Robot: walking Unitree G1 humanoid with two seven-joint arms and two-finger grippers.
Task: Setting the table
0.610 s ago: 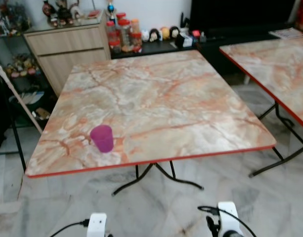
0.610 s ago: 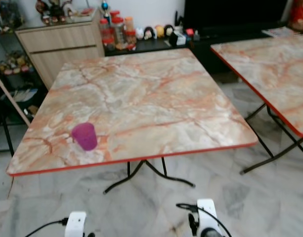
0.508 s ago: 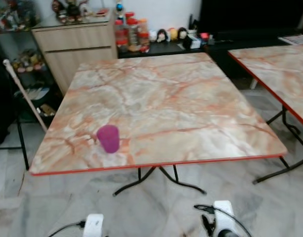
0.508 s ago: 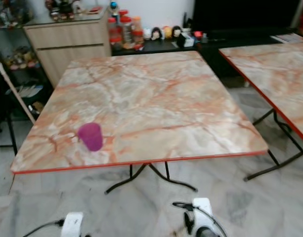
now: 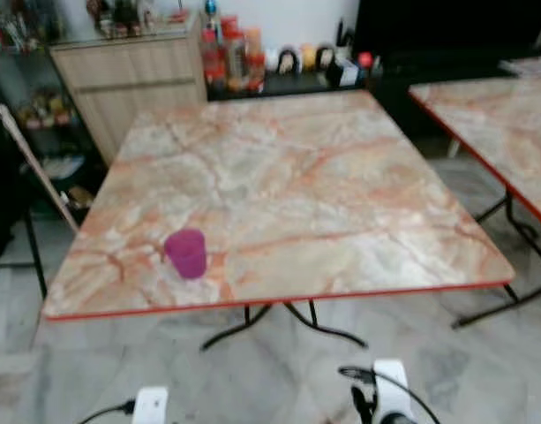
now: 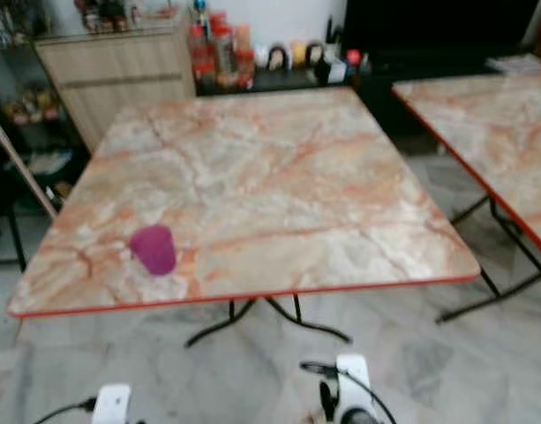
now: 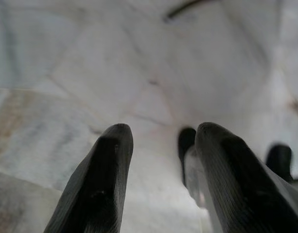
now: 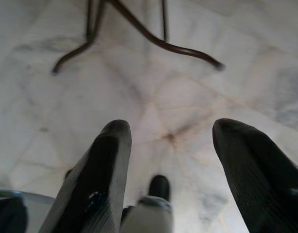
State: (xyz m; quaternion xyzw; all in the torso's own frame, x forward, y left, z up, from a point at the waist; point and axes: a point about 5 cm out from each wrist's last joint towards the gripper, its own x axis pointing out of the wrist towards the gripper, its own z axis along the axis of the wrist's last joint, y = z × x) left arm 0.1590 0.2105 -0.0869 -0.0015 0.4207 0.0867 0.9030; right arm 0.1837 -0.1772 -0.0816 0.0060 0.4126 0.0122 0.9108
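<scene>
A purple cup (image 5: 185, 253) stands upright near the front left corner of the marble-patterned table (image 5: 323, 185) with a red edge. Both arms hang low in front of the table, their white wrists at the lower edge of the eye views. In the left wrist view my left gripper (image 7: 161, 141) is open over the pale tiled floor with nothing between its fingers. In the right wrist view my right gripper (image 8: 170, 133) is open too, pointing at the floor near the table's dark metal legs (image 8: 144, 34).
A second marble table (image 5: 508, 132) stands to the right, with a floor gap between. Behind are a wooden cabinet (image 5: 133, 75) and a dark low shelf with jars and figurines (image 5: 279, 62). A stick (image 5: 32, 168) leans at the left.
The camera has shifted slightly and the picture is more blurred; the table and cup sit in nearly the same place. Both arms still hang low.
</scene>
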